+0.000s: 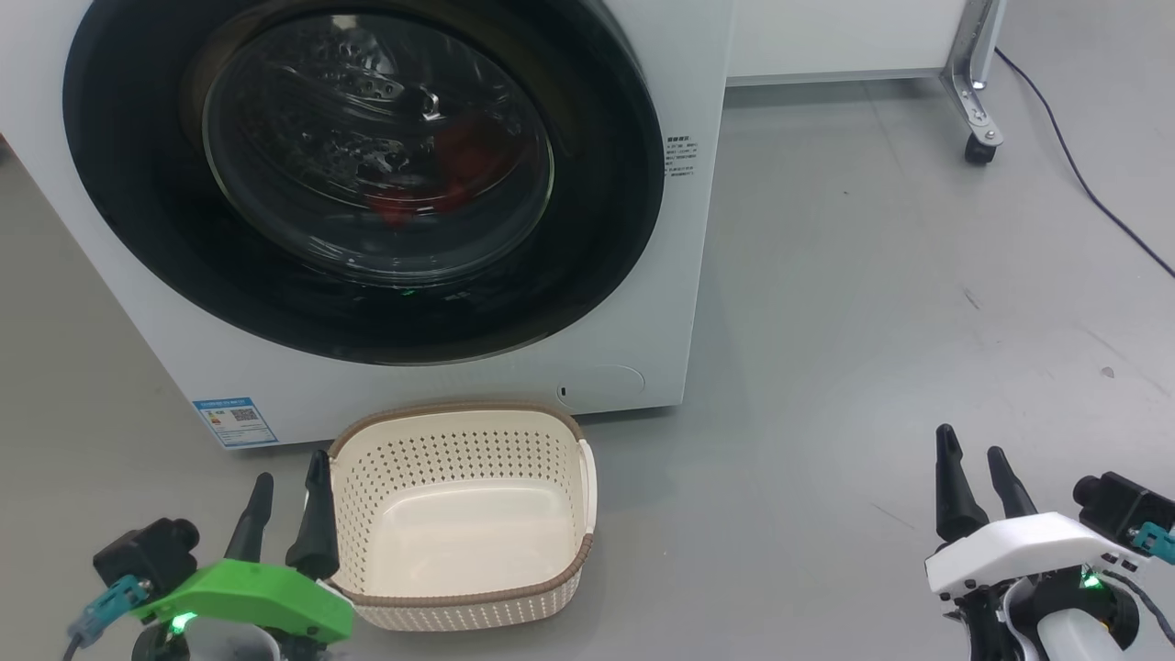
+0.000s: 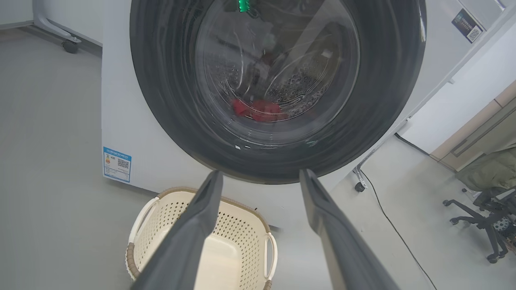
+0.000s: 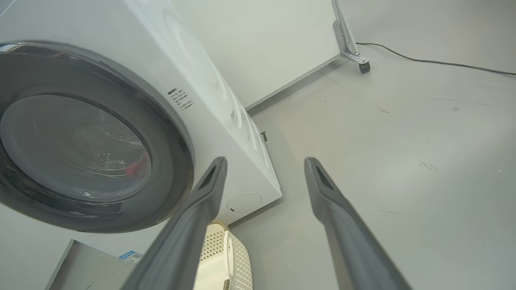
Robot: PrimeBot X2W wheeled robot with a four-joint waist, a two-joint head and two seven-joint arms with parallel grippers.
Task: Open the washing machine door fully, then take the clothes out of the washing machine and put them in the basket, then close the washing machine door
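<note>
There is one washing machine (image 1: 138,303), big and white. It has one round black door (image 1: 128,184), which is shut, with a clear glass bowl in the middle. Through the glass you can see one small heap of red clothes (image 1: 459,156) low in the shiny drum.

One cream basket (image 1: 459,407) sits on the floor right in front of the machine, under the door. It has lots of little holes, a brown rim and two white handles (image 2: 141,217), and nothing is in it.

The machine has two labels. A blue sticker (image 1: 235,420) is at its bottom corner, and some tiny print (image 1: 680,158) is beside the door. Both are too small to read.

The left gripper (image 1: 292,466) is just beside the basket. The right gripper (image 1: 969,441) is over the bare floor, well away from the machine. Each has two dark fingers spread wide, holding nothing.
</note>
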